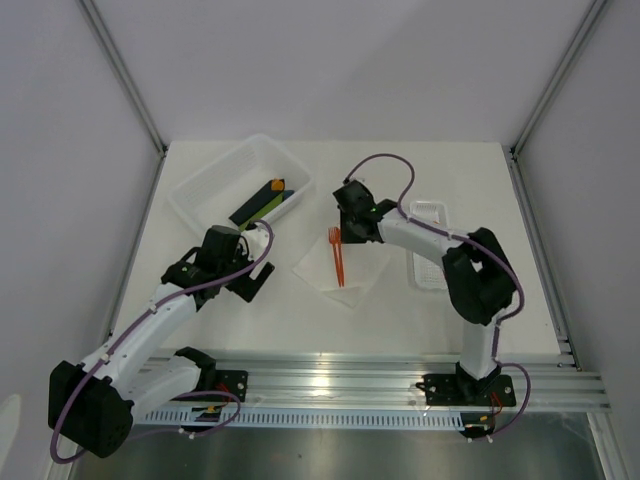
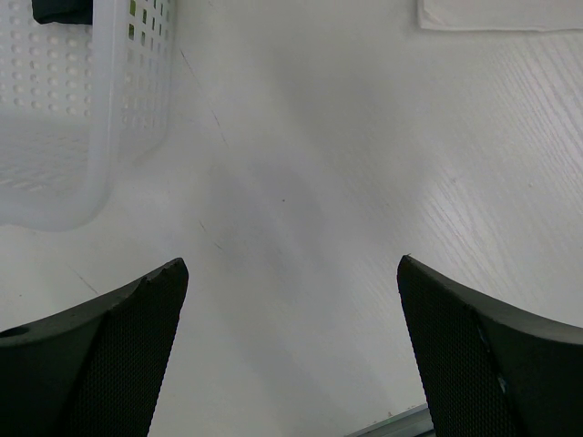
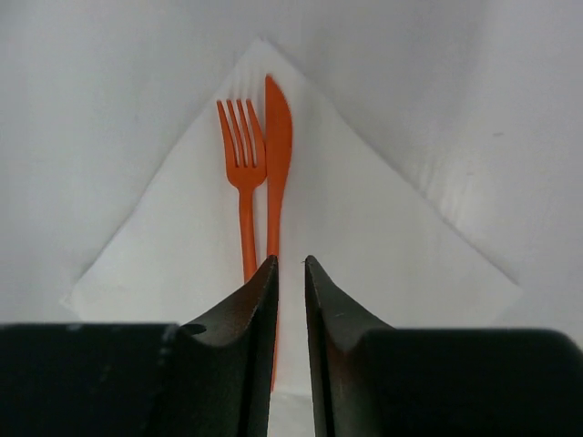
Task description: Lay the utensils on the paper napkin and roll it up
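Fork (image 3: 241, 173) and knife (image 3: 278, 137) lie side by side on napkin (image 3: 364, 237); right gripper (image 3: 291, 262) just over handles, jaws narrowly parted; left gripper (image 2: 291, 262) wide

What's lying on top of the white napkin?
An orange fork and an orange knife lie side by side on the napkin. In the right wrist view, the gripper covers the lower end of the fork's handle, so that part cannot be seen there.

Orange fork (image 3: 244, 173) and knife (image 3: 277, 155) lie side by side on the white napkin (image 3: 364, 237), with the right gripper (image 3: 290, 260) narrowly parted just over the knife's handle.
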### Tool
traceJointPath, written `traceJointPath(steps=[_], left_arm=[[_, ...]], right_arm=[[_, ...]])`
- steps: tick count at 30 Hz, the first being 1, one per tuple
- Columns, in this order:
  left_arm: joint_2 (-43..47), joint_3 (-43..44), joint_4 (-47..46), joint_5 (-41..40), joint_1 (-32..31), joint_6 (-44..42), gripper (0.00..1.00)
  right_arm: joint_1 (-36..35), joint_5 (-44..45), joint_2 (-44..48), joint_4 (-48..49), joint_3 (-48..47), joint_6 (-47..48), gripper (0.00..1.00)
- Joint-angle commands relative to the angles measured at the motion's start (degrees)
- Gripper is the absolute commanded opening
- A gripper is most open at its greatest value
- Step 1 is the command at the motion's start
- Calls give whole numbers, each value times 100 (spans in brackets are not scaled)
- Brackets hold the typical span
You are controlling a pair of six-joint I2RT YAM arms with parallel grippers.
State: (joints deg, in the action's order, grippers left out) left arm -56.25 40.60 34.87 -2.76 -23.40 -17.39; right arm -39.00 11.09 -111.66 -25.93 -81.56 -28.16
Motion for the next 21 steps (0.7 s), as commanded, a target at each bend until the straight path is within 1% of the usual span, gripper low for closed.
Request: traceJointPath(steps=[1,2,3,4,5,6,8,12,14,17,21], left_arm=[[-9,9,-77,109,-7,34,99],[-70,166,-16,170,-7,8,99],[-123,237,63,215,-7,-28,99],[-175,325,133,232,-16,-37,99],[-254,639,351,520,-33,-71,100],[-281,755,467,627,-51,-98,99],[-299,1054,817,838,-217,-256,99],[-141,1712,1267,900,-560,-344,99],[-97,1802,1530,988,-666,-309,100],[34,1733,1654,1121,-719,-283,99],[140,1214,1532,910,-728,-309,99]], right_arm=[[331,516,1425,0,121,381,21],[463,508,1888,79,453,451,25],[812,464,2076,114,631,548,26],[998,438,2217,106,763,575,26],[1183,446,2366,-85,869,619,26],[1506,455,2394,-192,1018,663,26],[1790,455,2403,-359,1177,829,26],[2431,359,2359,-430,1476,1146,25],[2625,315,2272,-421,1503,1374,26],[2898,262,1798,-509,1424,1585,25],[3048,69,1551,-395,1406,1665,25]])
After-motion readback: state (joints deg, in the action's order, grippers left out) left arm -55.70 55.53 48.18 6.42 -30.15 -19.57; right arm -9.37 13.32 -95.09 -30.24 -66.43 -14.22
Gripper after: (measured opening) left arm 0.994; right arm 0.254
